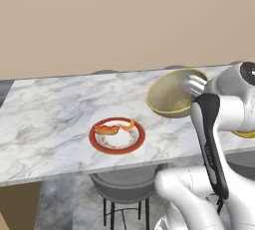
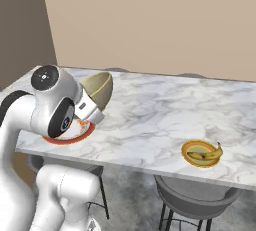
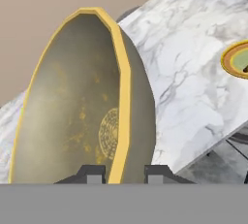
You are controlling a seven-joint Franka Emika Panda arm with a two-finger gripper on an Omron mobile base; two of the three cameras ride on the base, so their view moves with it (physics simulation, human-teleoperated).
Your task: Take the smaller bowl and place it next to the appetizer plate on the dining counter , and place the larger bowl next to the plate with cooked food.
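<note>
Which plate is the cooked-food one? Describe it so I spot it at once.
On the marble counter, look near its front edge, above the grey stool. The cooked-food plate has a red rim and a white centre, with a hot dog and an orange piece of food; the other plate is yellow-rimmed, greenish inside.

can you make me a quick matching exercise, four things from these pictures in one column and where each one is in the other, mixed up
Things:
1. deep olive-tan bowl with yellow rim
2. red-rimmed white plate with a hot dog and an orange piece of food
3. small yellow-rimmed plate with a banana
4. round grey stool

Places:
A. flat on the marble counter, near its front edge, alone on the robot's right
B. on the floor under the counter's edge
C. tilted, rim pinched between the fingers
D. on the counter, nearest the held bowl

Pairs: 1-C, 2-D, 3-A, 4-B
</note>
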